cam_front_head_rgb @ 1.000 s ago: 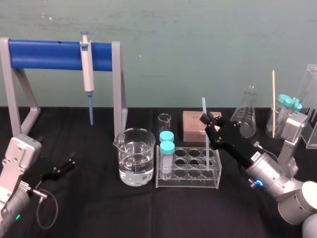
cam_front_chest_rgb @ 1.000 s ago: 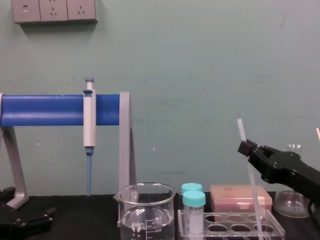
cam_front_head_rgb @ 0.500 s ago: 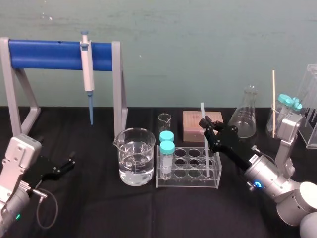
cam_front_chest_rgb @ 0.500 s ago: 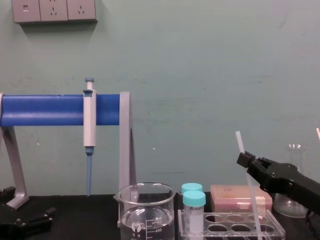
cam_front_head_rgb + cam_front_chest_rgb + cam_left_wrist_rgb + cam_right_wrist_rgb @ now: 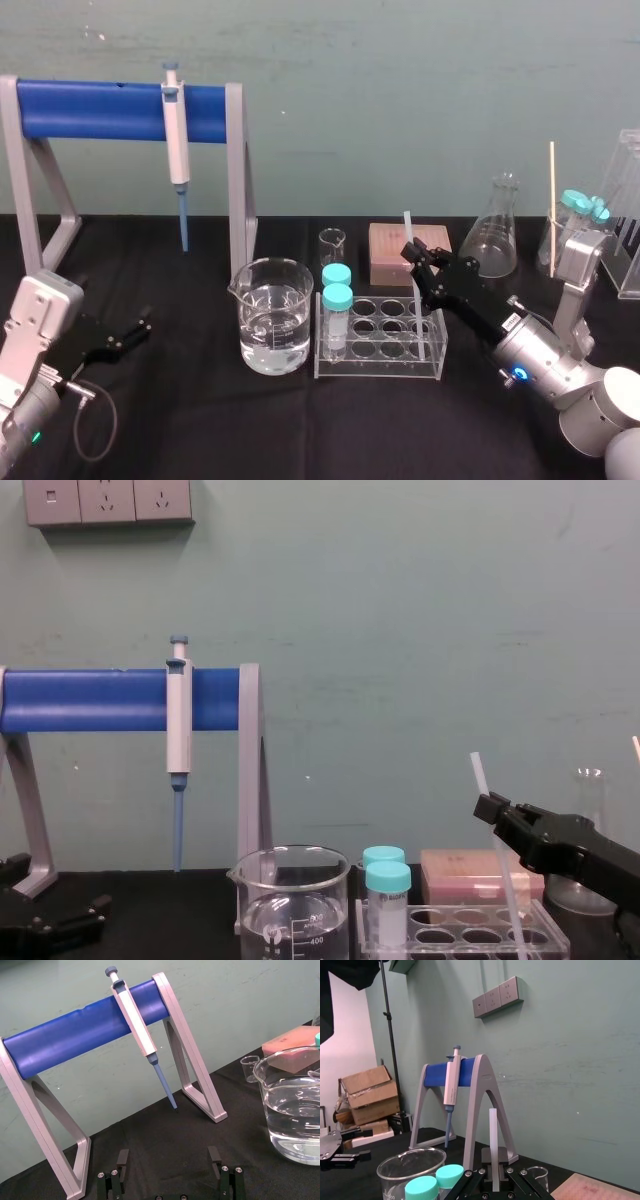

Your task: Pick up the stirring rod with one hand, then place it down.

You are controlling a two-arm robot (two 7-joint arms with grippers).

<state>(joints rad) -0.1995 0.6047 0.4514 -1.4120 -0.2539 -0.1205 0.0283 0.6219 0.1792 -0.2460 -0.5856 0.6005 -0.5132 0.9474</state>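
Observation:
The stirring rod [image 5: 410, 232] is a thin translucent white stick standing nearly upright, with my right gripper [image 5: 414, 255] shut on it below its top end. Its lower part reaches down into the right end of the clear tube rack [image 5: 378, 366]. In the chest view the rod [image 5: 481, 776] leans slightly, with the black right gripper [image 5: 492, 806] clamped around it. The right wrist view shows the rod [image 5: 493, 1127] rising straight up out of the right gripper [image 5: 493, 1161]. My left gripper [image 5: 138, 328] rests low at the table's left, open and holding nothing, its fingers [image 5: 215, 1155] spread apart.
A water-filled beaker [image 5: 271, 316] stands left of the rack, which holds two teal-capped tubes [image 5: 337, 297]. Behind are a small beaker [image 5: 331, 245], a pink box [image 5: 395, 252] and a flask [image 5: 494, 238]. A pipette [image 5: 177, 150] hangs on the blue stand [image 5: 100, 110].
My right gripper has come down and slightly left with the stirring rod, sinking its lower end deeper into the rack. The left arm has not moved.

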